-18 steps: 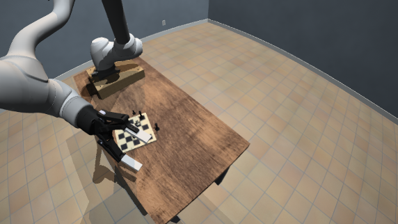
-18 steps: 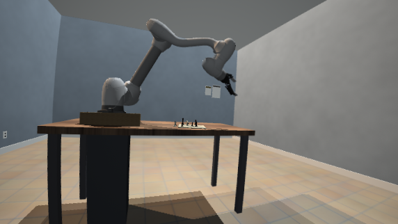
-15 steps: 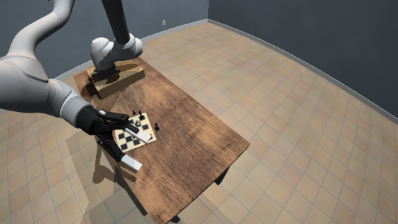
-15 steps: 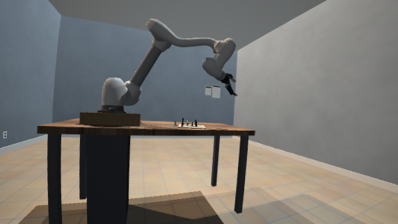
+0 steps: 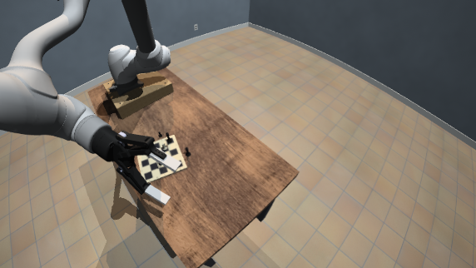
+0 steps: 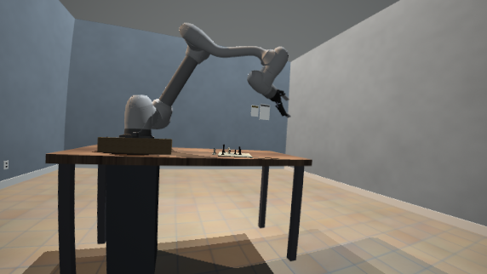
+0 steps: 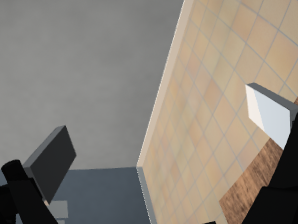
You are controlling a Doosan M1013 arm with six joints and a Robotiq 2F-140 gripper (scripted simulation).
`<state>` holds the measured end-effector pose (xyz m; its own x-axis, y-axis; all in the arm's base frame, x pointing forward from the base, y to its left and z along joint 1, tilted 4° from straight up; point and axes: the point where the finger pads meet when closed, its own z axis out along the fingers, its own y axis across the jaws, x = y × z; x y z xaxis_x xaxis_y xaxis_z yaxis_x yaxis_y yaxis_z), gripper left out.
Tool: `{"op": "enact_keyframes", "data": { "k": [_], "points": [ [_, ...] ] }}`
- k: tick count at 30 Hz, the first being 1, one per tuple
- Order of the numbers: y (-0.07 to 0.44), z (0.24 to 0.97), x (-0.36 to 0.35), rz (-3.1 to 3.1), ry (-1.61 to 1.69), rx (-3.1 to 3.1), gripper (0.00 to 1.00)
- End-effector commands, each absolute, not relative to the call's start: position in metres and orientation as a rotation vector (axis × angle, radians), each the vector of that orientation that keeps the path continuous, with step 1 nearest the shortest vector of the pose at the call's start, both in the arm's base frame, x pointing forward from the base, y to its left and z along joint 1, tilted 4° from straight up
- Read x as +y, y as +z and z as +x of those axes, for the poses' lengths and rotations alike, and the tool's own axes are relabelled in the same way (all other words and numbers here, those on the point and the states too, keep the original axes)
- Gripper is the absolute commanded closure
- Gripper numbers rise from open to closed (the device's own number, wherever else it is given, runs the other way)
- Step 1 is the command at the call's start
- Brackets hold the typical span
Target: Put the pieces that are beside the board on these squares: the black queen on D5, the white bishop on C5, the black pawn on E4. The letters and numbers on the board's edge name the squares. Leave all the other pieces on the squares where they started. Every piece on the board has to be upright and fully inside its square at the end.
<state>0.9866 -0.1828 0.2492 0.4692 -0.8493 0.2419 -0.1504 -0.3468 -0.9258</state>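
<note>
In the top view, you have the thick white robot arm (image 5: pixel 29 100) (image 6: pixel 238 51) nearest, ending in a black two-finger gripper (image 5: pixel 166 180) (image 6: pixel 288 107) (image 7: pixel 157 121). Note that the jaws are wide apart and hold nothing. Their flat pads (image 5: pixel 166 161) (image 7: pixel 52 162) face each other. In the exterior view, you see them raised well above the surface and tilted.

Below the gripper, locate the square chessboard with cream and dark squares (image 5: pixel 180 151) (image 6: pixel 244 156). One finger hides part of it from you in the top view. A small light chess piece (image 5: pixel 165 147) stands on the board. A dark chess piece (image 5: pixel 187 152) stands off the board, just beside its edge. Toward the arm's base, a second dark piece (image 5: pixel 160 135) stands near the board and another (image 5: pixel 168 136) at its edge. You cannot reliably identify the queen, bishop or pawn at this size, nor read the square labels.

The brown wooden surface (image 5: pixel 233 166) (image 6: pixel 213 161) (image 7: pixel 255 185) carries the board. Farther back, the arm's base is mounted on a rectangular wooden block (image 5: pixel 146 101) (image 6: pixel 134 145). Beyond it, you find a white wall outlet (image 5: pixel 195 27) (image 6: pixel 6 164).

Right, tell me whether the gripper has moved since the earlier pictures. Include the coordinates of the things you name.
No, not visibly: in the top view the gripper (image 5: pixel 170 183) (image 6: pixel 288 107) (image 7: pixel 157 121) keeps the same place against the table's (image 5: pixel 233 183) (image 6: pixel 183 160) (image 7: pixel 255 182) edge, so no direction shows.
</note>
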Motion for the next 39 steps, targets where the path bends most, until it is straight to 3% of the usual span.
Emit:
{"op": "enact_keyframes", "data": {
  "k": [1, 16, 33, 39],
  "points": [
    [0.249, 0.986, -0.183, -1.791, -0.946, 0.846, 0.0],
    [0.194, 0.947, -0.213, -2.037, -1.06, 0.413, 0.0],
    [0.113, 0.861, -0.255, -2.18, -1.156, -0.315, 0.0],
    [0.072, 0.799, -0.277, -2.126, -1.189, -0.728, 0.0]
  ]
}}
